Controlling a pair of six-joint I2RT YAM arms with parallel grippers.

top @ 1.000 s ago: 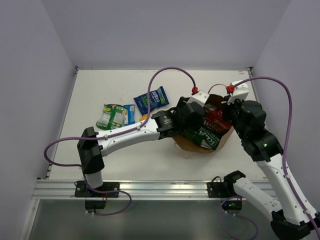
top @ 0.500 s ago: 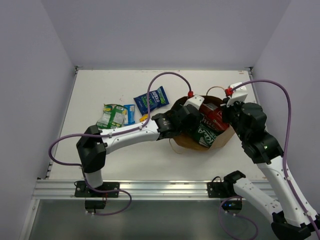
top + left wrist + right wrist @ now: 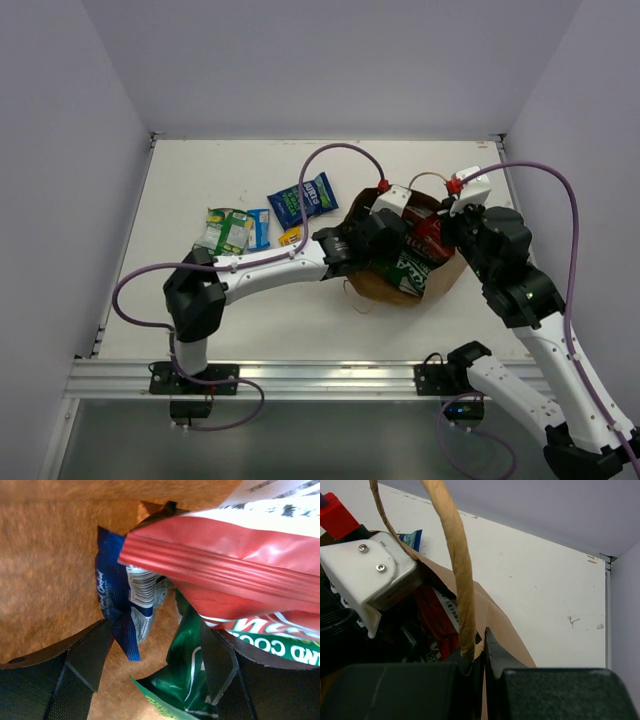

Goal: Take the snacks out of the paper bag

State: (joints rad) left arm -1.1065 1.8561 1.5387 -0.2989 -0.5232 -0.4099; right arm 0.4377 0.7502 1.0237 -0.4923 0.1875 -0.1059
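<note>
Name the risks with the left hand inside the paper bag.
1. The open left hand straddles both the blue packet and the green bag; closing could catch two, or only a corner that slips.
2. The red chip bag lies over them and may drag along.
3. The right hand pinches just the paper bag rim by its handle; pulling could tear it.

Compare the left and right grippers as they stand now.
The left gripper is open; the right gripper is shut. The left gripper sits inside the paper bag, with a blue packet and a green bag between its fingers, while the right gripper pinches the bag's rim at the foot of the handle. Both are at the same paper bag.
</note>
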